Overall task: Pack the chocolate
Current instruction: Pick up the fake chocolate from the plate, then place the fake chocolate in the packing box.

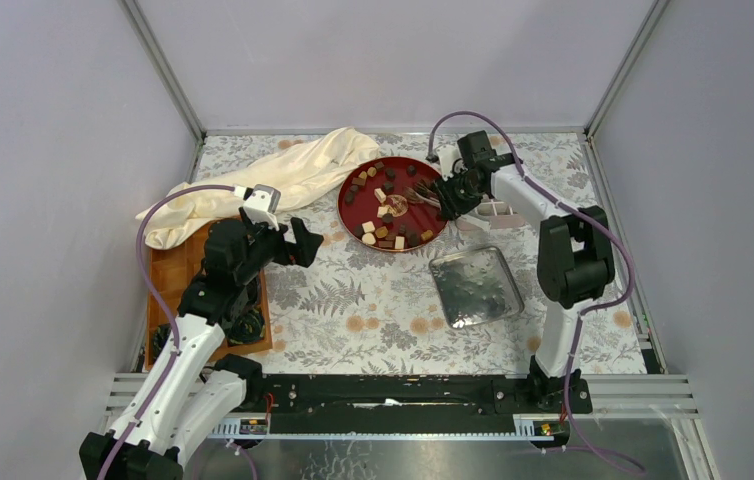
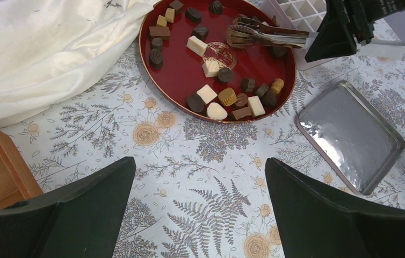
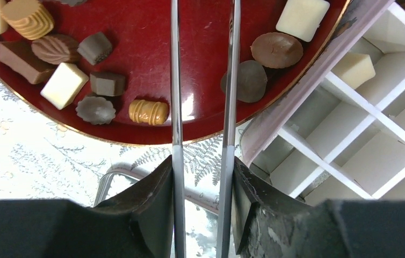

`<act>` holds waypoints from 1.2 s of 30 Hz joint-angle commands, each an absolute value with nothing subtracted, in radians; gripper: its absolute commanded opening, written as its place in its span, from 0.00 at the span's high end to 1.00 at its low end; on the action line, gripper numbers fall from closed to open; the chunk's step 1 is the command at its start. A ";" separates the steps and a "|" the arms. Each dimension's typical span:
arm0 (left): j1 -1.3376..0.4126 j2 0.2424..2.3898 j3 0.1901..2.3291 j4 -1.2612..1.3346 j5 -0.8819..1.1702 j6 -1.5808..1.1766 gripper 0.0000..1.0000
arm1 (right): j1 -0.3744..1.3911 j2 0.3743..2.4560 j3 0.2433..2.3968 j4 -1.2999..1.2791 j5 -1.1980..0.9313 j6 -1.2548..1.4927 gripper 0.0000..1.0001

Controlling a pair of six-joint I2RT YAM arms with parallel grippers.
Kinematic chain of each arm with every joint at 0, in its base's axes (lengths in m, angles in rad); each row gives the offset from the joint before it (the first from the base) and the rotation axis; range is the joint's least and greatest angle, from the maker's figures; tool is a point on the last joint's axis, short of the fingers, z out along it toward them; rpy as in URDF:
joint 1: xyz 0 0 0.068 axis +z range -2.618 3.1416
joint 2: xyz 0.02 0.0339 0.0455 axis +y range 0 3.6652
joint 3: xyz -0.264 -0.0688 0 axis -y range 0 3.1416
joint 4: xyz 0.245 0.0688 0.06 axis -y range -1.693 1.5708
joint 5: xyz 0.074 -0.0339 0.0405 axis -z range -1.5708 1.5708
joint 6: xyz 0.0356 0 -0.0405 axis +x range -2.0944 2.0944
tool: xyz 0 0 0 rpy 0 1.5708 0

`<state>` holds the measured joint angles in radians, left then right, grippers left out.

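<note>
Several pieces of chocolate [image 1: 381, 212], dark, tan and cream, lie scattered on a round red tray [image 1: 423, 232]. My right gripper [image 1: 453, 190] is shut on metal tongs [image 1: 421, 196] that reach over the tray. In the right wrist view the two tong arms [image 3: 174, 80] run between my fingers [image 3: 152, 188] and past the top edge, above chocolate [image 3: 63, 85]. One cream piece [image 3: 353, 69] sits in a cell of the white divided box [image 3: 351, 140]. My left gripper [image 2: 199, 166] is open above bare tablecloth, short of the tray [image 2: 179, 80].
A cream cloth [image 1: 273, 180] lies bunched left of the tray. A shiny metal tray [image 1: 475, 287] sits at front right. A wooden box [image 1: 178, 265] with dark ring-shaped items [image 1: 243, 325] is under my left arm. The white box [image 1: 498, 210] is beside the red tray's right rim.
</note>
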<state>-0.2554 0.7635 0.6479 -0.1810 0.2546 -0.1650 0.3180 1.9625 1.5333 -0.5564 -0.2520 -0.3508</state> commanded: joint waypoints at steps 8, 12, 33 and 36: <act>-0.252 0.754 0.646 -0.154 0.254 -0.158 0.01 | 0.281 1.715 1.456 -0.522 -0.378 -0.351 0.88; -0.252 0.752 0.646 -0.154 0.253 -0.158 0.01 | 0.189 1.654 1.419 -0.512 -0.467 -0.335 0.88; -0.254 0.746 0.648 -0.152 0.273 -0.166 0.01 | -0.055 1.637 1.373 -0.552 -0.385 -0.376 0.83; -0.255 0.746 0.647 -0.152 0.272 -0.167 0.01 | -0.055 1.654 1.376 -0.555 -0.387 -0.376 0.77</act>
